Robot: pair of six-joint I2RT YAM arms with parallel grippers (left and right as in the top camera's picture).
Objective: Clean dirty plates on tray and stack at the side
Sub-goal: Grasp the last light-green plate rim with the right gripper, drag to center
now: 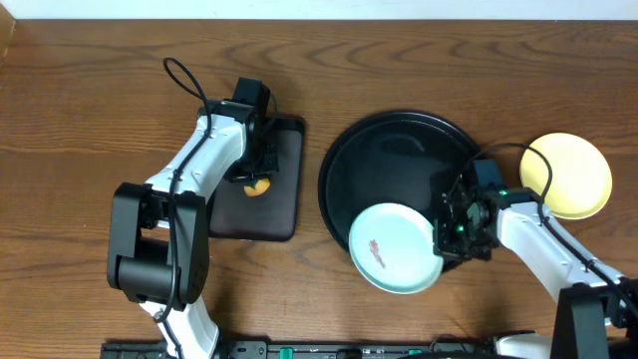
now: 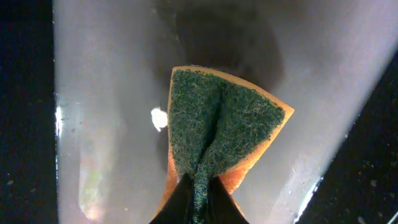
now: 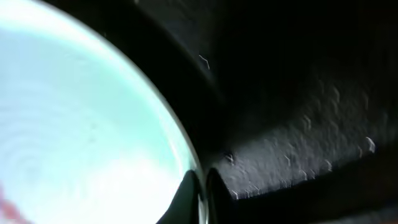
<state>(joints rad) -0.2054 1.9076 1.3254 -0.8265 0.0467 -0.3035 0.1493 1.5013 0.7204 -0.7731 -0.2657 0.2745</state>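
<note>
Left gripper [image 1: 262,170]: closed on the sponge [image 2: 217,124]. It hangs over the rectangular black tray [image 1: 289,214], left of centre on the table [image 1: 80,120].

Sponge: orange body, with the green scouring face towards the left wrist camera. It is pinched at one end and creased along the pinch line. In that view its long axis runs straight away from the fingers. Whether it touches the glossy surface below cannot be told.

Round black tray [image 1: 344,160]: right of centre, just beside the rectangular tray and not touching it.

Pale turquoise plate [image 1: 399,264]: face up, with a reddish smear [image 1: 376,248] left of its middle. It overlaps the near rim of the round tray, partly over the tray and partly over the table. It is round, so it has no long axis. Whether it lies flat or tilted cannot be told.

Right gripper [image 1: 442,229]: closed on the right edge of the turquoise plate. In the right wrist view the rim sits between the two fingers.

Pale yellow plate [image 1: 573,179]: face up on the table, just right of the round tray. A black cable crosses its left edge.

Surface: brown wood with the grain running left to right, and a pale strip along the far edge.

Limits: the right wrist view is blurred, and it cuts off most of the plate. The right arm hides the round tray's right rim.
</note>
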